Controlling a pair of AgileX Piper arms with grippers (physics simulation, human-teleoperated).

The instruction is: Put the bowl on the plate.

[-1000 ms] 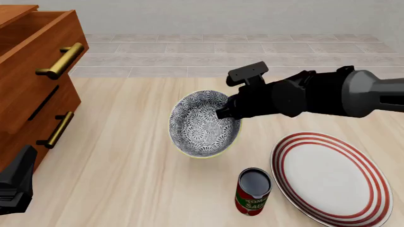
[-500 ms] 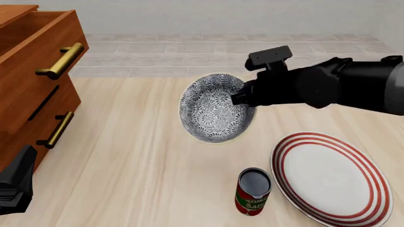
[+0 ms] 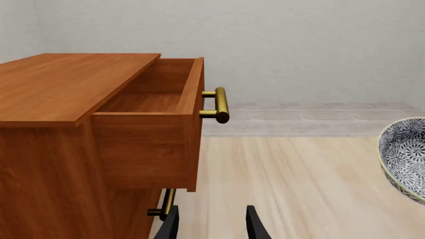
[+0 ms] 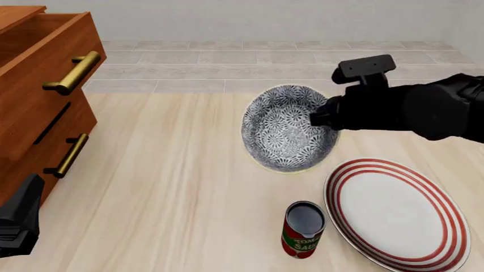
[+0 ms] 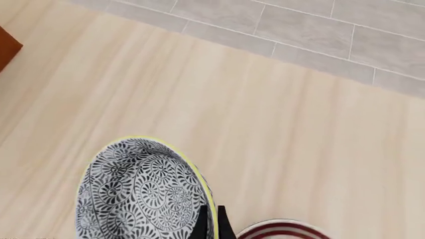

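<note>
- The wooden chest of drawers [image 4: 42, 96] fills the left edge of the front view. It is the only one here, its top drawer pulled out, and two brass handles [image 4: 73, 72] show on its front.
- One light wooden table [image 4: 166, 204] carries everything; a tiled floor runs across the top of the frame.
- One white plate with red rings [image 4: 397, 215] lies flat in the lower right of the front view, with nothing on it yet.
- One floral bowl [image 4: 289, 129] sits just right of centre, tilted so its patterned inside faces the camera. A second ago it was further left and lower in the frame; it has since been carried up and steadily to the right, and its lower edge now looks near the plate's upper-left rim. I'd judge it is held off the table and that the carry is well along, with a further shift toward the lower right, levelling and a descent left to do.
- The right gripper [image 4: 327, 119] has moved across with it. In the right wrist view its fingers [image 5: 201, 226] are pinched on the bowl's yellow-green rim, clamped tight.
- The left gripper [image 3: 211, 226] has not shifted, a dark shape in the lower left corner of the front view. In its own wrist view the two fingers stand apart with nothing between them.
- One tomato sauce can [image 4: 304, 229] stands upright at the bottom centre, just left of the plate and below the bowl. It looks out of the path, though a low swing could clip it.
</note>
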